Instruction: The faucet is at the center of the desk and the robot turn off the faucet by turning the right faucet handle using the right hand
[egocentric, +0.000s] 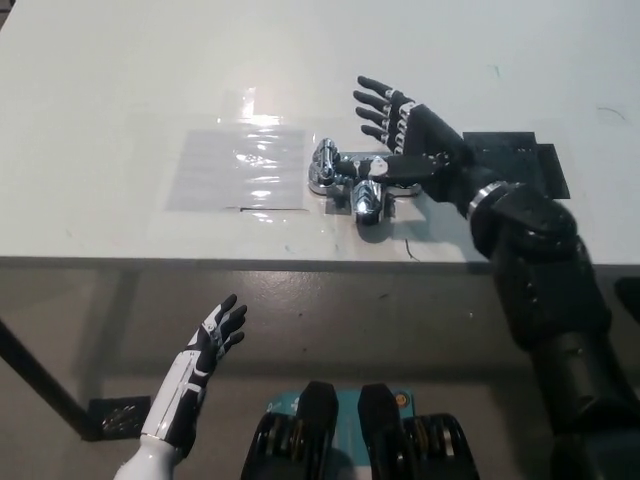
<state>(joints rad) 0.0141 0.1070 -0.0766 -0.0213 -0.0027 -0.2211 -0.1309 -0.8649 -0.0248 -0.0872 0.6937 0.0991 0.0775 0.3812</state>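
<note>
The white desk (120, 90) fills the upper part of the view. On it lies a clear plastic sheet (238, 168), with a dark mat (520, 160) well to the other side. Between them, at the desk's middle, sits the chrome faucet (355, 180). The black right hand (410, 135) hovers over its right handle, fingers spread, holding nothing. The white left hand (215, 335) rests below the desk edge, fingers apart.
</note>
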